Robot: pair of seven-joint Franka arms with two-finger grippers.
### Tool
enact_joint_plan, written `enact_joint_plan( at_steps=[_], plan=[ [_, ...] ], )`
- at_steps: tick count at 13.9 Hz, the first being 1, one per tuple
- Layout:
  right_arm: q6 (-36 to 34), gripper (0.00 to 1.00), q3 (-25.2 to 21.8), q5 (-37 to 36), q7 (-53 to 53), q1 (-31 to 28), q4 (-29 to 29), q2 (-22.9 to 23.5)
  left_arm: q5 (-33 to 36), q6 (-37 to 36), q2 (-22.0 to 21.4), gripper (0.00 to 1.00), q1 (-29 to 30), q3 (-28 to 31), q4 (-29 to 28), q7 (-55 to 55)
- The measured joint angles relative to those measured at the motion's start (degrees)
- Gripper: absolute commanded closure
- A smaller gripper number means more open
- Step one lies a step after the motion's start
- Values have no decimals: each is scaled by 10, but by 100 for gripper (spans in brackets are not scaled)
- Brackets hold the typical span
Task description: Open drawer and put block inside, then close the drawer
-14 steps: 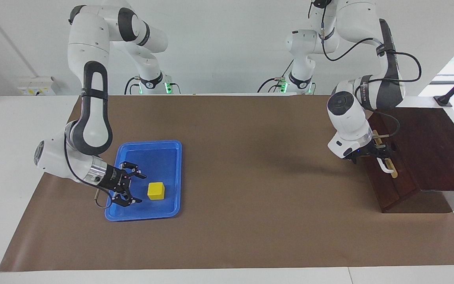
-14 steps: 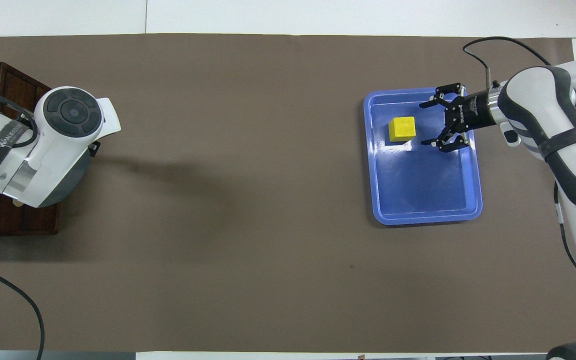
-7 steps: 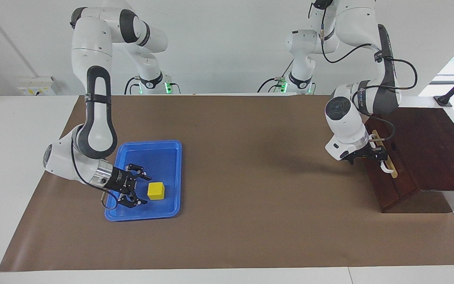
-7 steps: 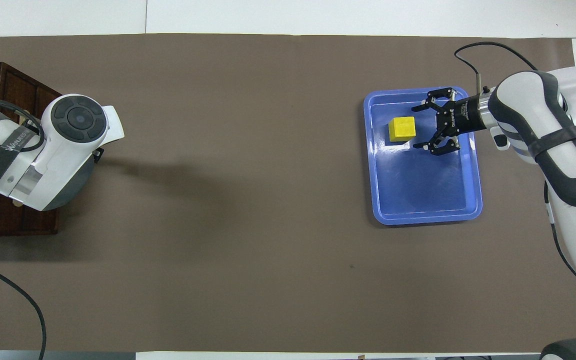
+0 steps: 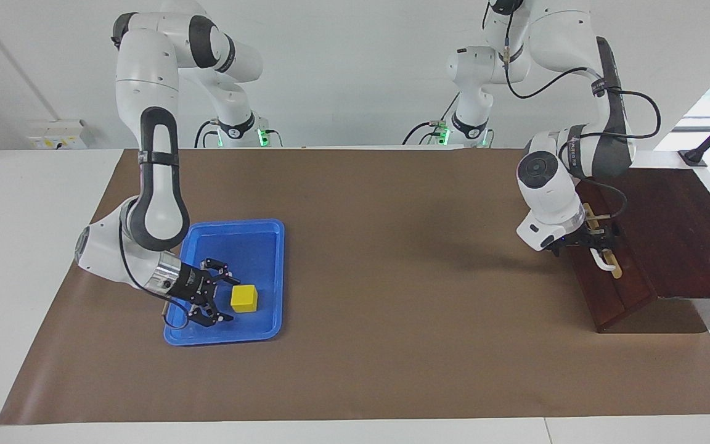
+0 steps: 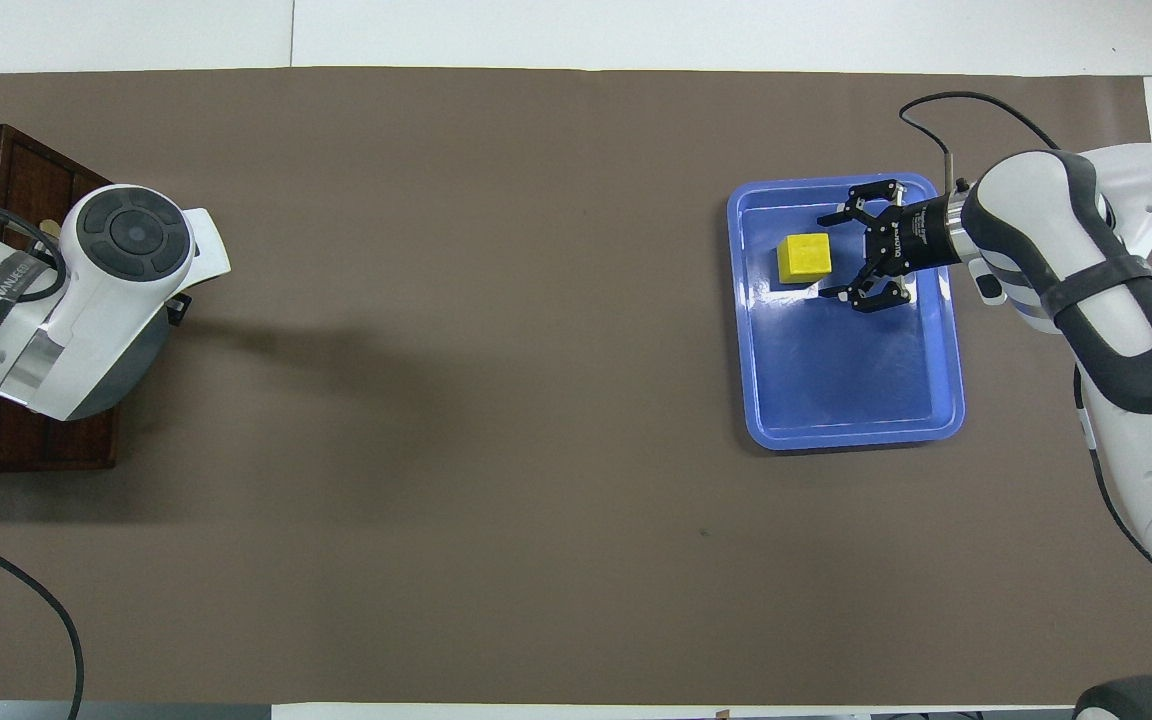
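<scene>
Facing the robots, left to right: the right claw (image 5: 222, 300), fingers spread wide, has slid low inside the blue tray (image 5: 269, 229) and now sits just beside the yellow block (image 5: 244, 298), not yet gripping. The block rests near the tray's rim farther from the robots, leaving little room there. Bare bench (image 5: 392, 277) stretches between. The left claw (image 5: 595, 243) has eased back to the drawer (image 5: 614, 290) handle (image 5: 604, 262); whether it grips is unclear. The drawer looks closed.
</scene>
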Motion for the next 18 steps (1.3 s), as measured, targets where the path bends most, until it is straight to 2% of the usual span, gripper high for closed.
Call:
enact_joint_plan(
  at_steps=[3, 5, 8, 9, 13, 18],
  plan=[
    [2, 21, 0, 1, -7, 2, -2, 0, 0, 20, 0, 0, 15, 0, -7, 0],
    [2, 32, 0, 1, -19, 2, -3, 0, 0, 42, 0, 0, 21, 0, -15, 0],
    [2, 58, 0, 12, -33, 2, -4, 0, 0, 46, 0, 0, 20, -5, -18, -36],
    [2, 72, 0, 14, -38, 2, -5, 0, -1, 46, 0, 0, 20, -10, -18, -56],
    [1, 100, 0, 31, -69, 2, -9, 0, -64, 47, -4, 0, 17, -22, -11, -119],
    [-2, 100, 0, 31, -71, 2, -1, -1, -168, 49, -8, 0, -6, -22, -2, -176]
  ],
)
